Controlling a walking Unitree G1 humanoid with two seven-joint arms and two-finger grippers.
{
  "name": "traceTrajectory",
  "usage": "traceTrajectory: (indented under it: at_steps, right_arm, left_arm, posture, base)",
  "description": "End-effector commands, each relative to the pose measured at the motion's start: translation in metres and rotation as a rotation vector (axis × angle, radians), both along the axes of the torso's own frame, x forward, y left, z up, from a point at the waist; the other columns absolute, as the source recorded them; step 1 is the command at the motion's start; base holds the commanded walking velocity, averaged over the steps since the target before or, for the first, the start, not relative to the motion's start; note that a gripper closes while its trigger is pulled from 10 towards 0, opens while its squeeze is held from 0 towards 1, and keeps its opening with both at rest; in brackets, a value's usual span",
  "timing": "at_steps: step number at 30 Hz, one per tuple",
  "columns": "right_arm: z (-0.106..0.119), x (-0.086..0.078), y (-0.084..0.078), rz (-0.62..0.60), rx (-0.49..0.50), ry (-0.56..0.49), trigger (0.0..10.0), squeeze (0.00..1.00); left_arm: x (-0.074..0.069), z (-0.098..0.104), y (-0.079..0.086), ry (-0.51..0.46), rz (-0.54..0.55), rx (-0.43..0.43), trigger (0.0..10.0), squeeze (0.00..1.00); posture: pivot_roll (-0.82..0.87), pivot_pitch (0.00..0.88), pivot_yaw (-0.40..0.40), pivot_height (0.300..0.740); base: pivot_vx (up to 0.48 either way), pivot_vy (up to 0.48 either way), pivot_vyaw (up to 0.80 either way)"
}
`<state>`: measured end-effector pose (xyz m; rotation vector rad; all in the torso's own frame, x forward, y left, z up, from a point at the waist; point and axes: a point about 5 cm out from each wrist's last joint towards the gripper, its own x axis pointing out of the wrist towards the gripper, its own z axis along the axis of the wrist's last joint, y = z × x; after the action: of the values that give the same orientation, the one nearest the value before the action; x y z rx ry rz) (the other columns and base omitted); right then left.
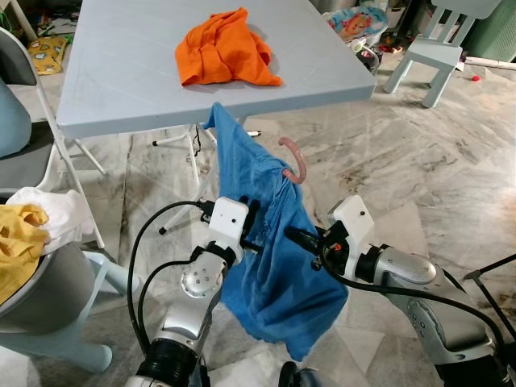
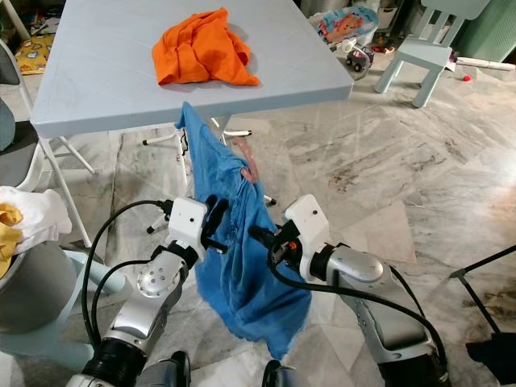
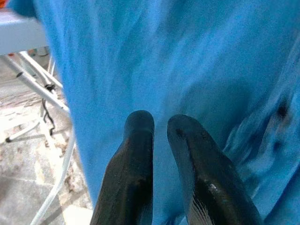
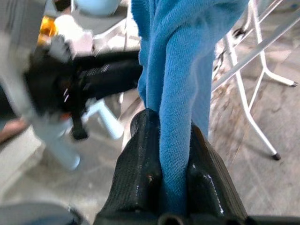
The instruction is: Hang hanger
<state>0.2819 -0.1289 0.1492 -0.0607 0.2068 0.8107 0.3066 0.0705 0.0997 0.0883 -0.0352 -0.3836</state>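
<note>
A grey table [image 1: 121, 89] is standing ahead, carrying an orange garment [image 1: 226, 48]. Before it, a blue shirt [image 1: 270, 266] is hanging on a pink hanger [image 1: 295, 158]. The right gripper [image 4: 174, 140] is pinching the shirt's cloth; the left gripper [image 3: 159, 129] is nearly closed against it, holding nothing. No writing is readable.

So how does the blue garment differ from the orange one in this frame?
The blue garment hangs stretched out in the air on a pink hanger; the orange garment lies crumpled on the grey table. The right gripper pinches a fold of the blue one, with the left gripper against it; nothing touches the orange one. Both are soft, plain-coloured clothes.
</note>
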Motion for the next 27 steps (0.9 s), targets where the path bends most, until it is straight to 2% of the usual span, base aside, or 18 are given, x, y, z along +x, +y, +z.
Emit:
traceTrajectory:
  at_steps: [1, 4, 7, 9, 13, 16, 20, 23, 24, 27]
  right_arm:
    - [0.016, 0.006, -0.004, -0.027, 0.032, -0.076, 10.0, 0.0]
    - [0.028, 0.014, -0.008, -0.086, 0.081, -0.111, 10.0, 0.0]
    - [0.038, 0.016, -0.008, -0.08, 0.108, -0.119, 10.0, 0.0]
    - [0.041, 0.008, -0.007, 0.017, 0.134, -0.093, 10.0, 0.0]
    - [0.04, -0.008, -0.012, 0.145, 0.117, -0.05, 10.0, 0.0]
    - [0.04, -0.006, -0.02, 0.127, 0.115, -0.043, 10.0, 0.0]
    - [0.043, -0.005, -0.02, 0.125, 0.122, -0.044, 10.0, 0.0]
    - [0.045, -0.006, -0.019, 0.139, 0.129, -0.044, 10.0, 0.0]
    - [0.045, -0.006, -0.017, 0.145, 0.132, -0.044, 10.0, 0.0]
    - [0.046, -0.008, -0.014, 0.157, 0.14, -0.045, 10.0, 0.0]
  left_arm:
    - [-0.002, 0.001, -0.003, -0.003, -0.009, 0.007, 10.0, 1.0]
    - [-0.002, 0.001, -0.002, -0.003, 0.014, 0.021, 10.0, 1.0]
    - [0.001, 0.002, 0.004, -0.011, 0.044, 0.032, 10.0, 1.0]
    - [0.007, 0.008, 0.013, -0.043, 0.094, 0.035, 10.0, 1.0]
    - [0.012, 0.025, 0.02, -0.117, 0.128, 0.008, 10.0, 1.0]
    - [0.016, 0.03, 0.025, -0.139, 0.161, 0.004, 10.0, 1.0]
    - [0.016, 0.023, 0.025, -0.105, 0.161, 0.012, 10.0, 1.0]
    - [0.015, 0.018, 0.017, -0.077, 0.11, 0.016, 10.0, 1.0]
    - [0.013, 0.017, 0.013, -0.07, 0.085, 0.005, 10.0, 0.05]
    - [0.008, 0.013, 0.002, -0.048, 0.012, -0.025, 10.0, 0.0]
  posture:
    - [-0.03, 0.183, -0.055, 0.74]
    - [-0.03, 0.183, -0.057, 0.74]
    - [-0.03, 0.183, -0.057, 0.74]
    - [-0.03, 0.179, -0.06, 0.74]
    - [-0.03, 0.179, -0.06, 0.74]
    - [-0.04, 0.176, -0.061, 0.74]
    - [-0.04, 0.174, -0.059, 0.74]
    - [-0.04, 0.174, -0.059, 0.74]
    - [-0.04, 0.174, -0.057, 0.74]
    - [-0.04, 0.176, -0.056, 0.74]
  base:
    - [0.0, 0.0, 0.0]
    - [0.0, 0.0, 0.0]
    - [0.0, 0.0, 0.0]
    - [0.0, 0.0, 0.0]
    - [0.0, 0.0, 0.0]
    - [0.0, 0.0, 0.0]
    - [0.0, 0.0, 0.0]
    - [0.0, 0.0, 0.0]
    - [0.0, 0.0, 0.0]
    - [0.0, 0.0, 0.0]
